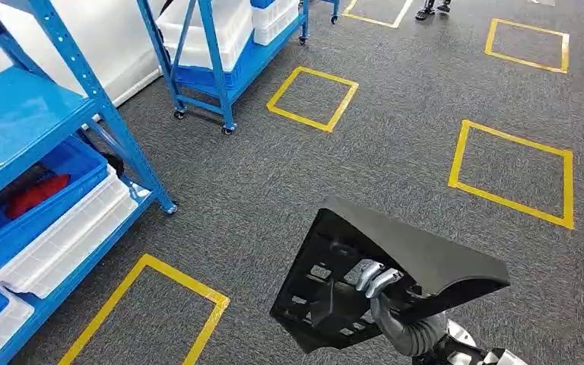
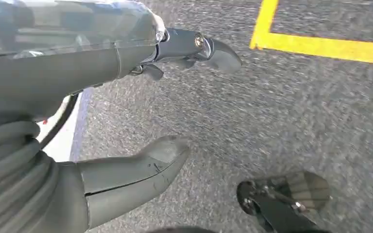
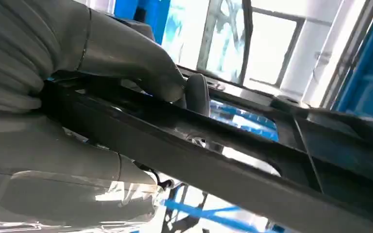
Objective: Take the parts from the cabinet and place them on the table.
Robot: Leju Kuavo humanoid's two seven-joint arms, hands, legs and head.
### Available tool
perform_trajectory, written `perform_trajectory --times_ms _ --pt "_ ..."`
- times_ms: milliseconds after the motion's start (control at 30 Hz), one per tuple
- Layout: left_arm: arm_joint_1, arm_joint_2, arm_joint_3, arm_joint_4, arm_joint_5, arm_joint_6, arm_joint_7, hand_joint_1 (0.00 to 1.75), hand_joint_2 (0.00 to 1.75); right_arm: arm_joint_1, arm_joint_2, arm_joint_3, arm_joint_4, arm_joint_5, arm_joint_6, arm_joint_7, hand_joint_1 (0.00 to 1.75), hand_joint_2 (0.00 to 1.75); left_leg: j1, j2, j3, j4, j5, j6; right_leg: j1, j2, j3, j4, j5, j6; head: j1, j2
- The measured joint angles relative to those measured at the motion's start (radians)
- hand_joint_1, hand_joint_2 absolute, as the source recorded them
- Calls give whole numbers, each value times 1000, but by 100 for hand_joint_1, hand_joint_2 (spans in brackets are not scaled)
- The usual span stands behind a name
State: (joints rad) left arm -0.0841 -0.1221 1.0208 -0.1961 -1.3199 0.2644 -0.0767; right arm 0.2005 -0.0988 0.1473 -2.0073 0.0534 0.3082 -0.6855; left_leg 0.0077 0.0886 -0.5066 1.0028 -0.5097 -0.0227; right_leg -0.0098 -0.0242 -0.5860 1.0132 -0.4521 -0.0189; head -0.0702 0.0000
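Note:
My right hand [image 1: 376,281] grips a large black plastic part [image 1: 426,255], a curved panel with a ribbed underside, held up over the grey carpet at the lower middle of the head view. In the right wrist view my thumb [image 3: 126,58] presses on the part's dark ribs [image 3: 213,160] while the fingers wrap beneath. My left hand [image 2: 175,102] hangs over the carpet with thumb and fingers apart and nothing between them. The blue cabinet [image 1: 30,122] stands at the left, with a red part [image 1: 36,194] in a blue bin.
White trays [image 1: 68,236] sit on the cabinet's lower shelf. A second blue wheeled rack [image 1: 220,46] with white bins stands at the back. Yellow taped squares [image 1: 313,97] mark the grey carpet. A person's feet [image 1: 433,9] show at the far top.

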Motion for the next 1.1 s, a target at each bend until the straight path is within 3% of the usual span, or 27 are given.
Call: perform_trajectory --times_ms 33,67,133,167,200,267,300,333,367,467,500,533,567,633,667,700,733,767,800,833,867,967,1000,1033,1067,1100 --pt "1 0 0 0 0 1 -2 0 175 -1 0 0 -1 -1 0 -2 175 175 1 -42 -12 31 -25 -1 1 9 1 -2 1 -6 0 0" --pt "3 0 0 0 2 2 -2 0 175 -2 1 -1 -1 -2 1 -2 175 175 3 -64 -40 96 -64 -1 1 17 0 -1 1 -12 0 0" --pt "6 0 1 0 10 7 -5 0 175 -2 3 -1 1 -13 16 -2 175 175 3 -80 -123 266 -136 -3 5 42 -1 0 1 -15 0 0" --pt "8 0 2 0 13 11 -6 0 175 -2 3 -1 3 -18 23 -2 175 175 3 -80 -150 314 -141 -3 7 56 -1 1 1 -15 0 0" --pt "10 0 3 0 16 16 -8 0 175 -3 3 -1 7 -23 32 -2 175 175 3 -80 -153 308 -120 -2 8 71 0 3 1 -15 0 0" --pt "8 2 4 0 22 22 -3 0 175 -9 4 -1 13 -30 42 -2 175 175 3 -87 -103 180 -32 4 8 97 1 8 -1 -14 0 0" --pt "8 2 5 0 21 23 10 0 175 -14 4 -1 15 -34 45 -2 175 175 3 -105 -65 91 16 8 7 109 1 11 -3 -12 0 0" --pt "8 4 6 0 21 22 27 0 175 -18 5 -1 16 -37 47 -2 175 175 3 -157 -37 27 24 14 5 120 0 13 -4 -8 0 0" --pt "9 6 7 0 19 21 38 0 175 -22 6 -2 17 -40 46 -1 175 175 6 -165 -34 7 22 13 9 131 -6 20 -5 -1 0 0" --pt "6 6 8 0 18 22 42 0 175 -15 6 -7 16 -45 35 5 175 175 -5 -140 -31 9 27 25 -3 157 -12 8 6 21 0 0" --pt "6 4 8 0 21 23 37 0 175 -11 6 -13 14 -52 35 6 175 175 10 -124 -27 -9 38 36 1 162 -12 12 4 27 0 0" --pt "7 6 9 0 22 23 34 0 175 -7 6 -19 13 -59 35 6 175 175 6 -112 -23 -16 41 40 5 109 -22 33 -13 28 0 0" --pt "7 5 10 0 22 24 33 0 175 -9 6 -23 14 -64 36 6 175 175 5 -101 -23 -18 43 47 6 66 -50 89 -52 32 0 0" --pt "11 5 11 0 22 24 36 0 175 -7 6 -24 17 -70 44 6 175 175 0 -76 -25 -17 41 48 1 36 -126 243 -125 39 0 0" --pt "12 5 12 0 22 24 38 0 175 -5 6 -25 19 -72 48 6 175 175 -2 -62 -25 -17 40 48 -1 33 -156 303 -142 42 0 0" --pt "12 5 13 0 22 24 39 0 175 -3 6 -25 21 -72 51 6 175 175 -2 -48 -25 -17 38 47 -5 30 -163 317 -133 45 0 0" --pt "11 5 13 0 22 24 39 0 175 -1 6 -26 22 -72 51 6 175 175 -2 -35 -23 -16 36 46 -7 26 -141 272 -100 46 0 0" --pt "10 5 14 0 22 24 40 0 175 -1 6 -26 23 -72 51 6 175 175 -2 -25 -21 -16 34 43 -7 19 -98 193 -59 46 0 0" --pt "10 4 14 0 22 24 40 0 175 -1 6 -26 23 -72 51 6 175 175 -2 -15 -17 -15 30 40 -6 0 -41 90 -18 43 0 0" --pt "10 4 14 0 22 24 40 0 175 -2 6 -26 22 -72 51 6 175 175 -4 -6 -12 -15 27 36 -3 -42 4 11 -4 38 0 0" --pt "10 4 15 0 22 24 40 0 175 -2 6 -27 23 -72 51 7 175 175 -11 0 -10 -13 22 29 5 -47 6 3 -10 26 0 0" --pt "6 4 17 0 23 25 41 0 175 0 6 -27 23 -74 52 6 175 175 -7 23 0 -18 18 14 11 -13 1 4 -11 12 0 0" --pt "3 4 18 0 23 25 45 0 175 -1 6 -27 23 -74 53 6 175 175 -9 33 4 -16 13 7 4 -1 5 -5 -6 4 0 0" --pt "3 4 18 0 24 25 52 0 175 1 6 -28 23 -74 55 7 175 175 -1 -10 0 1 -2 1 1 7 10 -10 -2 -2 0 0" --pt "5 4 19 0 24 25 57 0 175 -4 6 -29 23 -75 55 8 175 175 0 -49 -23 50 -36 2 0 14 9 -10 -2 -10 0 0" --pt "7 3 19 0 24 25 64 0 175 -6 8 -28 25 -74 56 12 175 175 1 -69 -58 126 -75 2 1 24 8 -9 -2 -12 0 0"
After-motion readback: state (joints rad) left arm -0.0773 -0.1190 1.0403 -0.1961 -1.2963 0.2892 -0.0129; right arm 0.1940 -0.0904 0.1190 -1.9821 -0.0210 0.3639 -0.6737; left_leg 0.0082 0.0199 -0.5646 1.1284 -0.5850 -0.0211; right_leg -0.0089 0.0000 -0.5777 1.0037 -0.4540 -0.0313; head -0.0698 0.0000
